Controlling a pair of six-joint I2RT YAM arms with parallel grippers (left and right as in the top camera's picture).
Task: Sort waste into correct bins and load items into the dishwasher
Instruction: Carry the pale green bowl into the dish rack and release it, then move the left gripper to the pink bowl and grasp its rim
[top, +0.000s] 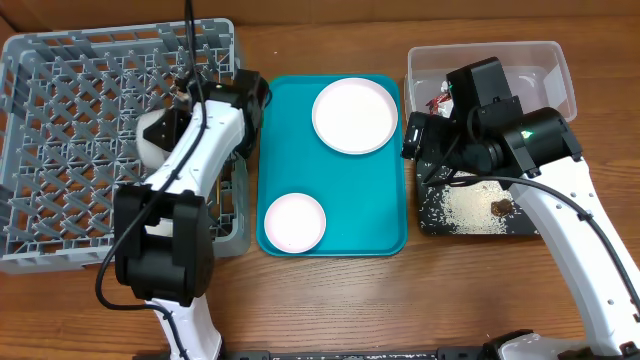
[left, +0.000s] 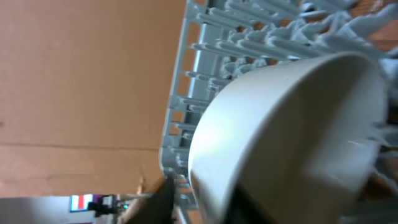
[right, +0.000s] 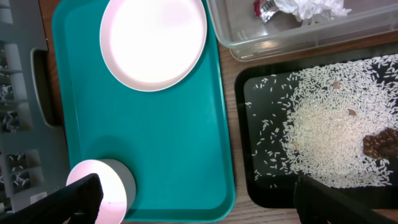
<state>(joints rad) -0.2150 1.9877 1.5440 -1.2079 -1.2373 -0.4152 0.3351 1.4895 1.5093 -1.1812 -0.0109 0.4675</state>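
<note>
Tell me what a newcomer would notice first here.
The teal tray in the middle, with a pale plate and a small pink bowl, stands out first. Right of it, white grains cover a black mat; at left, a white cup is over the grey rack.

Both arms extended; left gripper obscured, right gripper spread wide.

Left arm (top: 195, 150): white link runs from its black elbow joint by the rack's near right corner, up and away, black wrist at the far end. Left gripper (top: 168, 125) tucked under the wrist; in its wrist view a white cup (left: 286, 130) fills part of the frame and the fingertips are a dark blur at the bottom, so grip unclear. Right arm (top: 575, 205): white link rises from the near right corner, elbow bent inward. Right gripper (right: 196, 186) points down, fingers (right: 78, 199) far apart, nothing between them.
</note>
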